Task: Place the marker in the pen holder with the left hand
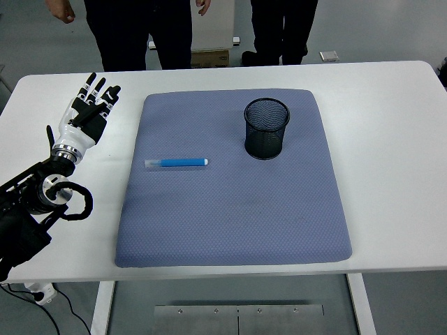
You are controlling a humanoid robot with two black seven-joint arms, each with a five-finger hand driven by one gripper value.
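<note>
Currently left hand (89, 112) is held above the table (391, 112) far left, fingers spread, empty. Marker (177, 162), blue, no readable label, lies on the mat (279, 209), well left of the pen holder (266, 128).

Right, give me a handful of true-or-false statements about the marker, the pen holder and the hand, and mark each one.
1. The marker lies flat on the blue mat. True.
2. The marker is inside the pen holder. False: it lies on the mat, left of the holder.
3. The pen holder stands upright on the mat. True.
4. The left hand grips the marker. False: its fingers are spread, holding nothing, over the white table left of the mat.
5. The pen holder is tipped over. False: it stands upright.
</note>
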